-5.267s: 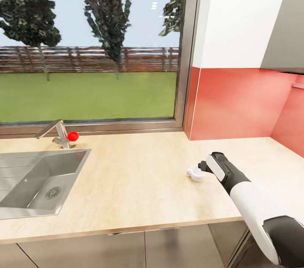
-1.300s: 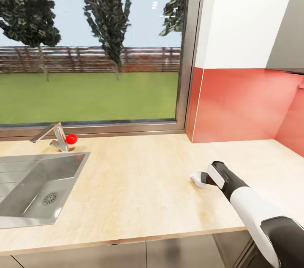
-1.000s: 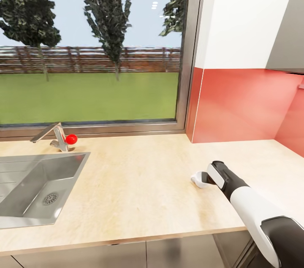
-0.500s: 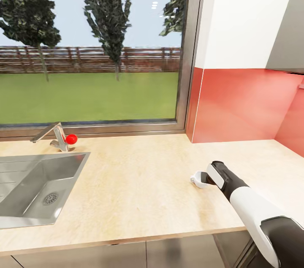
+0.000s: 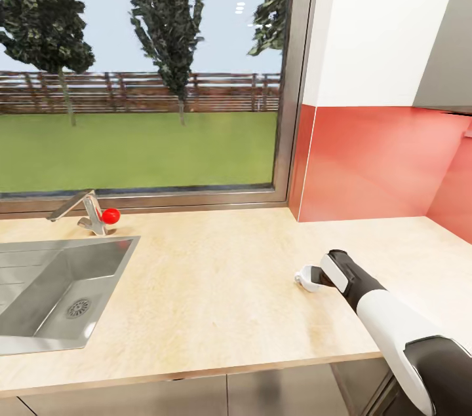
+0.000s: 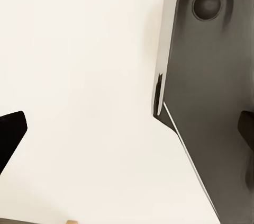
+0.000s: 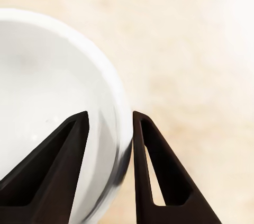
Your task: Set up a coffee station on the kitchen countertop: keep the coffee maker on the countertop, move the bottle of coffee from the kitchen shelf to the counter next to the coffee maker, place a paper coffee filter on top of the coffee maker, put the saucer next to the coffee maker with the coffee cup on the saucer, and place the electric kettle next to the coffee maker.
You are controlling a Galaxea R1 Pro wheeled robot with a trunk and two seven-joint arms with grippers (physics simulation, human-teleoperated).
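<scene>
On the light-wood desk (image 5: 216, 285), in the head view, the right end effector (image 5: 313, 278) sits low, to the right of the steel sink (image 5: 59, 285) and well apart from it, with a white coffee cup (image 5: 305, 280) at its tip. The cup looks to be at or just above the desk. No saucer or coffee maker appears here.

The left wrist view gives a pale blank surface and a dark grey panel (image 6: 211, 97); whether that end effector is wide or narrow, I cannot tell.

In the right wrist view, the two dark fingers (image 7: 153, 176) straddle the cup's (image 7: 53, 102) rim, one inside the bowl, one outside, pinching the wall. Such a thin-edge hold may slip or tilt the cup if the arm moves sharply.
</scene>
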